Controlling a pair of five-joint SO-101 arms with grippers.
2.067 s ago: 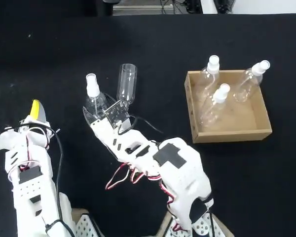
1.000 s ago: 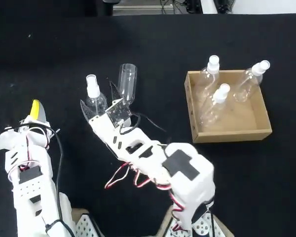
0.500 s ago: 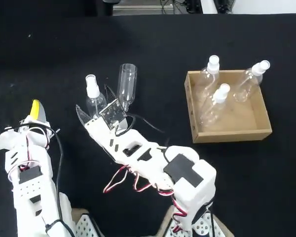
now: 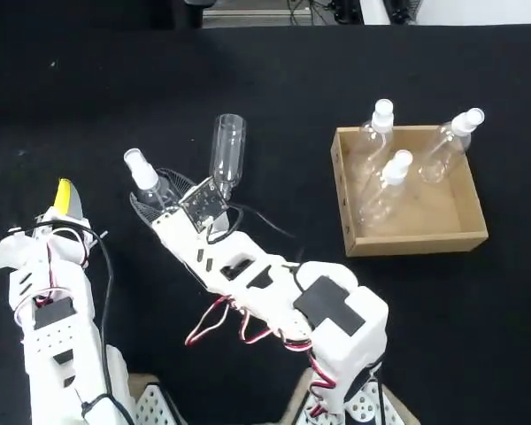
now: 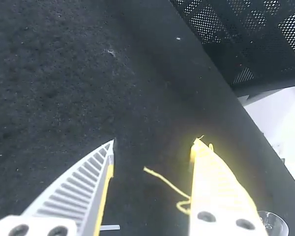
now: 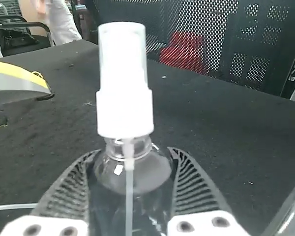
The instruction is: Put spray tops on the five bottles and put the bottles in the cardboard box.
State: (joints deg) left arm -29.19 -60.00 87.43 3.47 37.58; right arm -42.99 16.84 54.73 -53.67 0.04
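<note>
The clear plastic bottle with a white spray top sits in the grip of the right hand. The hand's two ribbed black fingers are closed in against the bottle's shoulder on either side, just below the neck. The white spray top rises above the fingertips, and its thin dip tube runs down inside the bottle. From above, the bottle is tilted, its top leaning away from the arm that holds it. Whether its base touches the table cannot be told.

Just beside it lies a second clear plastic bottle with an open neck and no top, close to the right hand's wrist camera board.

Well apart, on the right arm's side, is the shallow brown cardboard box. Three clear bottles with white spray tops lie in it: one at the far corner nearest the arms, one near the middle and one at the far outer corner.

The left hand, with yellow-edged fingers, is at the near left, well apart from the bottles. It is partly open with nothing between its fingers, above the black cloth-covered table.
</note>
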